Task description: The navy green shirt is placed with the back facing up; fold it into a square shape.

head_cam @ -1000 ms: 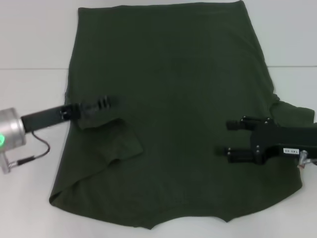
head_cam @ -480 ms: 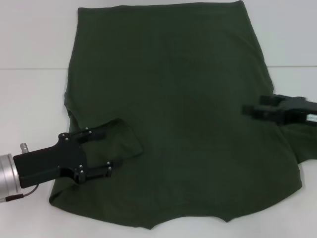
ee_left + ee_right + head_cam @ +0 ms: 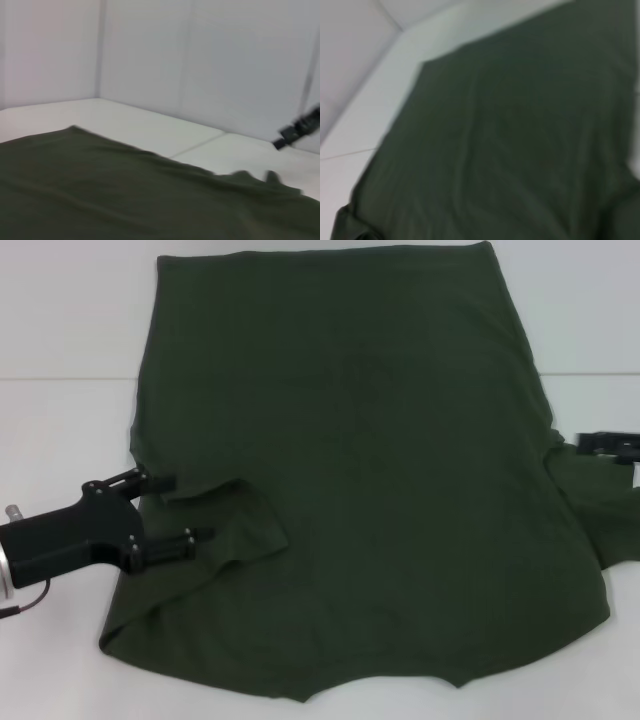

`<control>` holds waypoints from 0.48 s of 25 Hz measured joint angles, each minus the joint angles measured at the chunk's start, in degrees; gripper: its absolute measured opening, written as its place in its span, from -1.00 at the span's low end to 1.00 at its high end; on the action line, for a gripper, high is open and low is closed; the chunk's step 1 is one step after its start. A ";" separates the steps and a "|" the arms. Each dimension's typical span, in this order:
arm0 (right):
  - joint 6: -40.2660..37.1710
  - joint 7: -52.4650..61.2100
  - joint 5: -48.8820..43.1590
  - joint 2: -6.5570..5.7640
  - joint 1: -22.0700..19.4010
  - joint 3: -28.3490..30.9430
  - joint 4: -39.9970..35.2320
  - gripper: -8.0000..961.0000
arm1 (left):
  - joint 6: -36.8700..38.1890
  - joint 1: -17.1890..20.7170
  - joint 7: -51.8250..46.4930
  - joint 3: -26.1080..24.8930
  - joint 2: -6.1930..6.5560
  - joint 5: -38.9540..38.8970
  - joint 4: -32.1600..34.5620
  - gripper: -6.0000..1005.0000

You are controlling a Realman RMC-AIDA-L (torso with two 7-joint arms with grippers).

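Observation:
The navy green shirt [image 3: 360, 460] lies spread flat on the white table [image 3: 60, 320], with its hem at the far side. Its left sleeve [image 3: 240, 525] is folded inward onto the body, and the right sleeve [image 3: 600, 505] lies bunched at the right edge. My left gripper [image 3: 193, 507] hovers open over the shirt's left edge beside the folded sleeve, holding nothing. Only the tip of my right gripper [image 3: 605, 443] shows, at the right edge of the head view just off the cloth. The left wrist view shows the shirt [image 3: 125, 200] and, far off, the right gripper [image 3: 300, 129]. Cloth [image 3: 510, 150] fills most of the right wrist view.
Bare white table surrounds the shirt to the left [image 3: 50, 440] and right [image 3: 590, 330]. White walls [image 3: 150, 60] stand behind the table in the left wrist view.
My left gripper left the sleeve, swung down to the lower left, then came up a little, open. The right arm drew back off the shirt to the right edge.

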 joint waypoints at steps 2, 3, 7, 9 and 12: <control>-3.52 6.27 -1.64 -2.74 0.53 -0.09 -0.03 0.84 | 1.49 0.23 0.77 1.27 -0.14 0.20 0.91 0.73; -5.41 8.67 -2.58 -3.90 0.84 -0.07 -0.03 0.84 | 2.03 0.25 1.13 1.89 -0.15 0.46 1.01 0.72; -8.53 15.40 -8.83 -7.26 2.30 0.16 -0.11 0.84 | 2.77 0.25 2.91 3.23 -0.47 2.00 0.60 0.73; -8.28 17.33 -12.91 -8.17 3.18 0.25 -0.11 0.84 | 2.99 0.27 3.22 3.49 -0.70 2.08 0.56 0.73; -7.23 18.96 -19.36 -8.58 4.85 0.55 0.00 0.84 | 4.01 0.31 3.23 3.41 -0.75 1.93 0.55 0.73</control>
